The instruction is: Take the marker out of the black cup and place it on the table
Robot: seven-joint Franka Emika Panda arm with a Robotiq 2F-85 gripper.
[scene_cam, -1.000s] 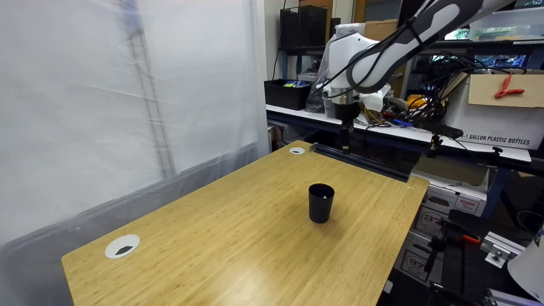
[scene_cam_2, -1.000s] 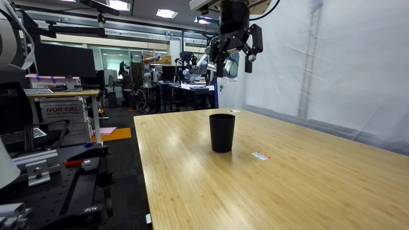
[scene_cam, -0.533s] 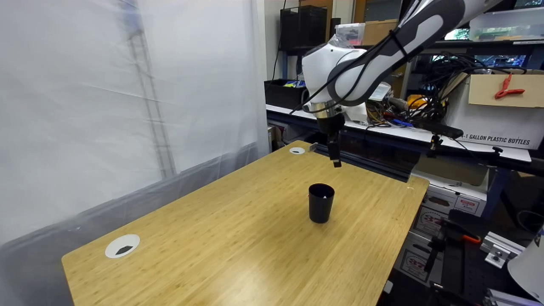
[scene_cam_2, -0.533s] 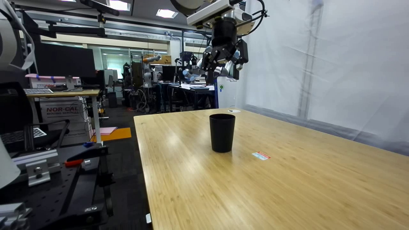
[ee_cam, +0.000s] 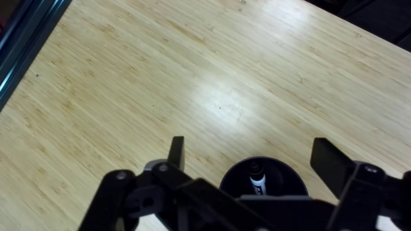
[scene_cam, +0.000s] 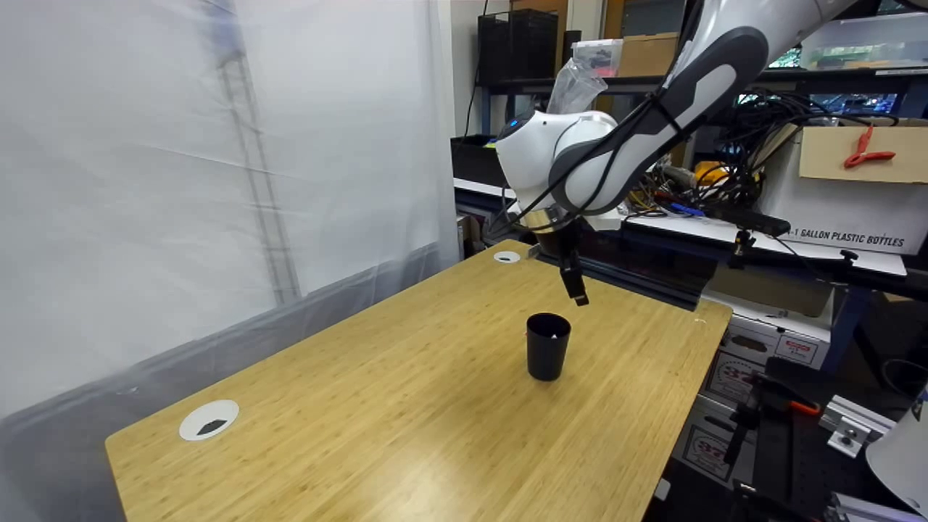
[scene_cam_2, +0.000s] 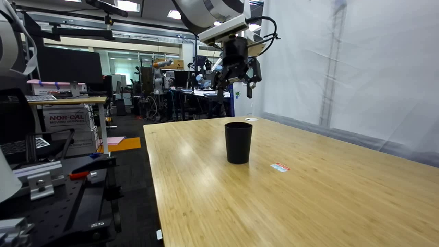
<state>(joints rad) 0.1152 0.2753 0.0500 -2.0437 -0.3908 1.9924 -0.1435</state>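
The black cup (scene_cam: pixel 547 355) stands upright on the light-wood table (scene_cam: pixel 391 406); the cup (scene_cam_2: pixel 238 145) and table (scene_cam_2: pixel 308 202) show in both exterior views. In the wrist view the marker (ee_cam: pixel 258 183) leans inside the cup (ee_cam: pixel 284 179), with a black end and a white lettered body; its lower part is hidden by the gripper body. My gripper (scene_cam: pixel 580 299) hangs tilted above the table, higher than the cup rim and apart from it. It is open and empty (scene_cam_2: pixel 235 94). In the wrist view the gripper's fingers (ee_cam: pixel 249 144) are spread wide, on either side of the cup opening.
A small red and white sticker (scene_cam_2: pixel 280 167) lies flat beside the cup. White-rimmed cable holes (scene_cam: pixel 209 420) sit along the curtain side (scene_cam: pixel 217 181). A dark rail (scene_cam: pixel 616 275) runs at one table end. A cluttered shelf (scene_cam: pixel 725 221) stands behind the arm.
My gripper has come down towards the table and closer to the cup, and has tilted. The fingers stay open. The cup has not moved.
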